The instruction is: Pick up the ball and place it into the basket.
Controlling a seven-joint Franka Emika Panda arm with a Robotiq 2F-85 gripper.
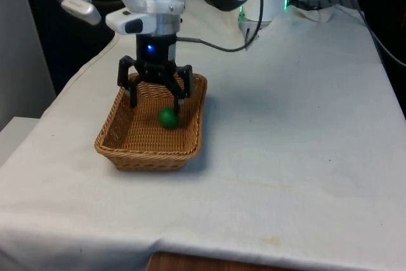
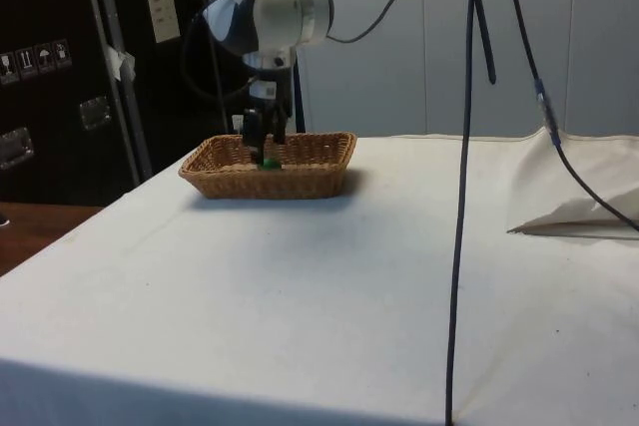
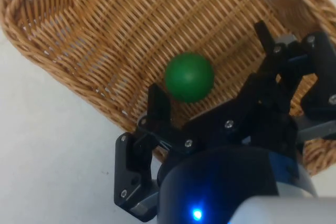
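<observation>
A green ball [image 1: 167,117] lies on the floor of the wicker basket [image 1: 109,139], free of the fingers. In the wrist view the ball [image 3: 189,76] rests on the weave between the spread fingertips. My gripper [image 1: 155,101] hangs inside the basket just above the ball, open with nothing in it. From the side, the gripper [image 2: 266,143] dips behind the near wall of the basket [image 2: 300,181] and a sliver of the green ball [image 2: 270,163] peeks over the rim.
The basket stands on the white cloth towards the front view's left. A black cable [image 2: 461,197] hangs down across the side view. Folded cloth [image 2: 574,212] bunches at the side view's right. The table's front edge [image 1: 209,259] lies well before the basket.
</observation>
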